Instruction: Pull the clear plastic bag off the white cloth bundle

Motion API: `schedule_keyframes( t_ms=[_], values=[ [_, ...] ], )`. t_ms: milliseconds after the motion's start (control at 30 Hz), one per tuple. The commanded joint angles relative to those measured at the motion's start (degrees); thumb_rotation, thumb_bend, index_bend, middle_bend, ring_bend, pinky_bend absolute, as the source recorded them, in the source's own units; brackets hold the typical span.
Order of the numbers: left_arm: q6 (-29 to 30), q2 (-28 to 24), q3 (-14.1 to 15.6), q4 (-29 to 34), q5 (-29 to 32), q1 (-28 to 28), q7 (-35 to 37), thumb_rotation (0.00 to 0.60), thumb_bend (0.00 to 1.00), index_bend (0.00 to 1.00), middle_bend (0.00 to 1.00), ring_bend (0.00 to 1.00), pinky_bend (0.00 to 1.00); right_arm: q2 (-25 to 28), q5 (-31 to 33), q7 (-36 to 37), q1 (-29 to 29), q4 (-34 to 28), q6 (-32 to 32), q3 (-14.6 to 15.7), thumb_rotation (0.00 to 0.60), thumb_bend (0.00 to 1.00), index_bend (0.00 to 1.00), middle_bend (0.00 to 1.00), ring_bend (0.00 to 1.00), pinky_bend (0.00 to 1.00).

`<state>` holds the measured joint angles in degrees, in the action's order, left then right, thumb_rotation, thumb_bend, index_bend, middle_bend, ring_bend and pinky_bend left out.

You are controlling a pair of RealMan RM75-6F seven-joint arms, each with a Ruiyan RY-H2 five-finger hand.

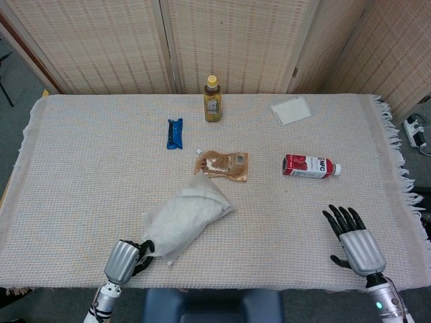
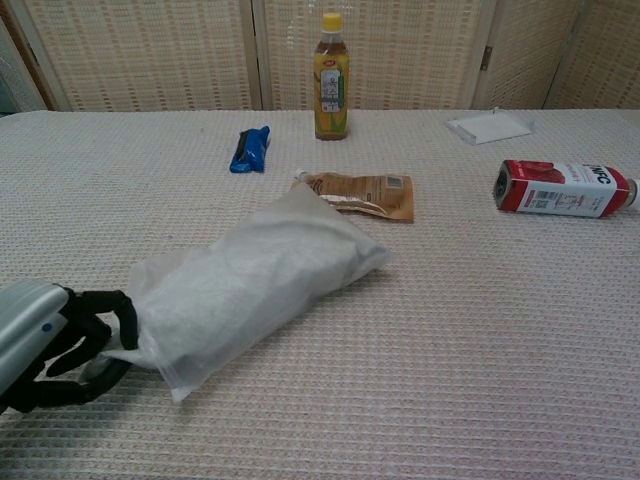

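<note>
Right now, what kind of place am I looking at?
Probably an indoor robot test area: a table under a woven beige cloth, woven folding screens behind, and two robot hands, left hand and right hand.
</note>
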<state>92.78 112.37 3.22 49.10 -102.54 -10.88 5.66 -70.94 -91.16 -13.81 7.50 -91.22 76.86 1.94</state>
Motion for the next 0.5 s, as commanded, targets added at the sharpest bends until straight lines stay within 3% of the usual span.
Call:
schedule_keyframes(
  t_ms=[33,133,233,400,500],
  values=[
    [0.16,-0.23,-0.02,-0.20,0.20,-0.27,0.29,0.600,0.56,0.68,1.00,1.00,1.00,-3.29,-0.45,0.65,2.33,1.52,-1.55,-1.65,0.600,0.07,0.00,0.00,0.00,0.00],
    [0.68,-0.68,0.45,0.11,0.13,-0.29,0.66,0.600,0.56,0.69,1.00,1.00,1.00,-8.11,-0.67,2.34,5.10,3.91,-2.71,-3.93,0.600,0.10,0.10,0.00,0.00,0.00],
    [0.58,-0.91,0.83,0.61,0.20,-0.38,0.62,0.600,0.55,0.69,1.00,1.00,1.00,-13.73,-0.32,2.80,7.32,7.47,-2.77,-6.31,0.600,0.15,0.30,0.00,0.00,0.00],
    [-0.20,-0.97,1.03,1.22,0.53,-0.89,0.32,0.600,0.56,0.69,1.00,1.00,1.00,-22.37,1.44,3.89,10.51,14.19,-3.59,-9.22,0.600,0.20,0.48,0.04,0.00,0.00],
    [-0.23,-0.97,0.96,1.51,0.62,-1.23,0.24,0.600,0.56,0.69,1.00,1.00,1.00,-26.58,3.25,4.65,12.68,18.06,-5.34,-10.79,0.600,0.22,0.53,0.06,0.00,0.00]
  ],
)
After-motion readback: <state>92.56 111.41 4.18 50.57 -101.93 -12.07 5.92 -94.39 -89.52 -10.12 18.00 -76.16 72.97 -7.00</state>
